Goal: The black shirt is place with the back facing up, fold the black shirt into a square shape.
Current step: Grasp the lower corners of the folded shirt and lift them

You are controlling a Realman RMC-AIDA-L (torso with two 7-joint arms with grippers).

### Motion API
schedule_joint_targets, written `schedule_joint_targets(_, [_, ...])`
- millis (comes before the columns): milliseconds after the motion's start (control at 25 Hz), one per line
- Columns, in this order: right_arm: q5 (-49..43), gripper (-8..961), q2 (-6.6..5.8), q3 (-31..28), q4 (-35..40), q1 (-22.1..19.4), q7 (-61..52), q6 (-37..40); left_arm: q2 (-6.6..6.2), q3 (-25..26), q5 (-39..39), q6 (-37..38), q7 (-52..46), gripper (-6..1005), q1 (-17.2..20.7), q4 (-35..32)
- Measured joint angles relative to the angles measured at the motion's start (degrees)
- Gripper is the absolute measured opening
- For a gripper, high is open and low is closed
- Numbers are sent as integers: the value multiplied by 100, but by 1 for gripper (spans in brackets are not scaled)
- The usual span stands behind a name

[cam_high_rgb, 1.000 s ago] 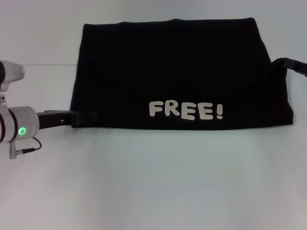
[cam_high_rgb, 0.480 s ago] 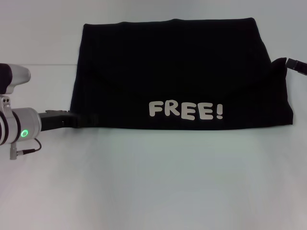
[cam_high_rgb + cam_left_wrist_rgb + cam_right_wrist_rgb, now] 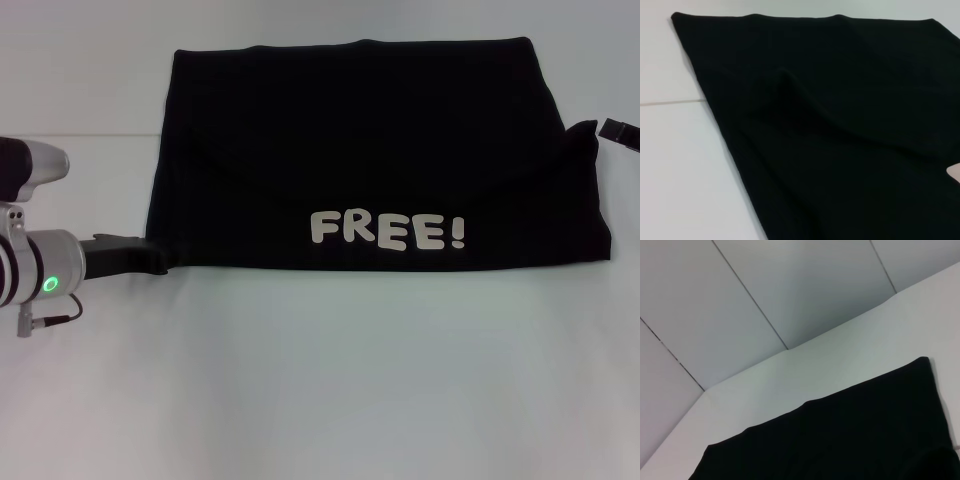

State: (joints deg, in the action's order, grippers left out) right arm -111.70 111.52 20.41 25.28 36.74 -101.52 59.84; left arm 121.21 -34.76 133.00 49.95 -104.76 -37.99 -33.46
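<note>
Black shirt (image 3: pixel 375 155): folded rectangle, "FREE!" lettering (image 3: pixel 387 231) up. Left gripper (image 3: pixel 150 255) beside its left corner, right gripper (image 3: pixel 620 131) off its right edge; fingers of both partly open.

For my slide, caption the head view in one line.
Black shirt folded into a wide rectangle, "FREE!" up, left gripper at its near-left corner, right gripper beside its right edge.

L arm reaches in low from the left edge, silver wrist w/ green light lit; its black left tool (image 3: pixel 150 255) points rightward. Right tool (image 3: pixel 618 132): only a black tip shows at far right edge.
</note>
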Motion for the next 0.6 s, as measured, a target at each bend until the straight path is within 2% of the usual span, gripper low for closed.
schedule_joint_targets(280, [-40, 626, -48, 112, 10, -25, -45, 1, -1, -17, 59, -49, 0, 312, 1, -6])
schedule_joint_targets(440, [-162, 626, -148, 380, 13, -51, -215, 1, -15, -48, 69, -46, -3, 165, -26, -17])
schedule_joint_targets(560, [-660, 628, -235, 598, 48, -1, -605, 1, -19, -53, 76, -40, -9, 45, -39, -29])
schedule_joint_targets(600, [-875, 628, -260, 666, 75, 28, -774, -7, -22, -54, 77, -29, -20, 38, -44, -48])
